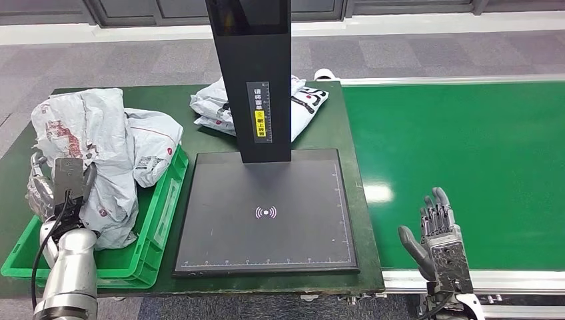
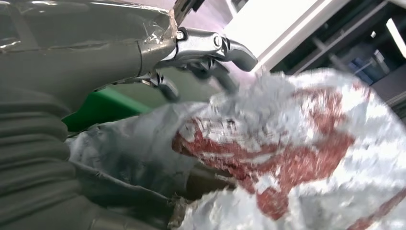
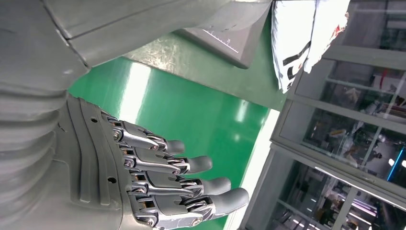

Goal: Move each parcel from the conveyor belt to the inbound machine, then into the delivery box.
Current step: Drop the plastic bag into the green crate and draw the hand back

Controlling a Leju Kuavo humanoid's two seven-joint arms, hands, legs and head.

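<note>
Two parcels (image 1: 260,107) half hidden behind scanner post (image 1: 256,73); left hand (image 1: 56,190) buried among bags (image 1: 106,153)

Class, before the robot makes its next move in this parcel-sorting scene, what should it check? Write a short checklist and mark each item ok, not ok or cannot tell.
1. Scan pad of the inbound machine bare for the next parcel: ok.
2. Right robot hand free, fingers apart over the conveyor belt: ok.
3. Parcel waiting on the visible belt: not ok, none is there.
4. Left robot hand released from the grey parcels in the green delivery box: cannot tell; it is right against them.
5. Parcels settled inside the box: not ok, they are heaped above its rim.
6. White parcel behind the machine's post dealt with: cannot tell.
</note>
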